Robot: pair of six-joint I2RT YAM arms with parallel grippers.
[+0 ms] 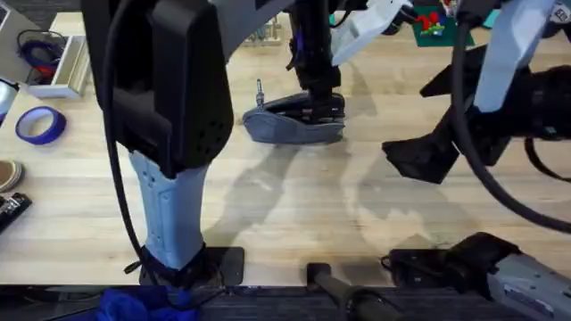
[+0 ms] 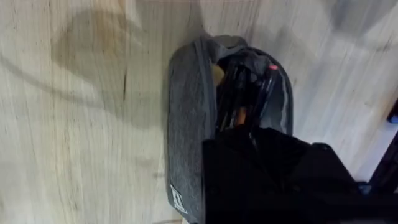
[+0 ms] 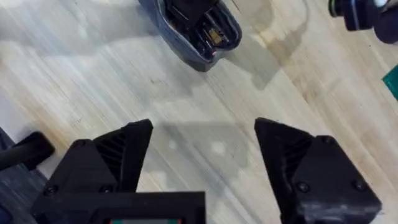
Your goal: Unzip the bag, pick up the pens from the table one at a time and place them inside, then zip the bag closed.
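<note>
left hand lowered far forward (fingers hidden), right hand raised, spread wide, holding nothing

Over on your far left, a roll of blue tape lies flat, a white box holding blue cable beyond it, green item top right.

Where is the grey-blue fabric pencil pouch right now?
In the overhead view, the grey-blue fabric pencil pouch lies unzipped on the light wooden table, centre far side, directly under the left pincer.

bright, even light; soft shadows; near arms blurred.
</note>
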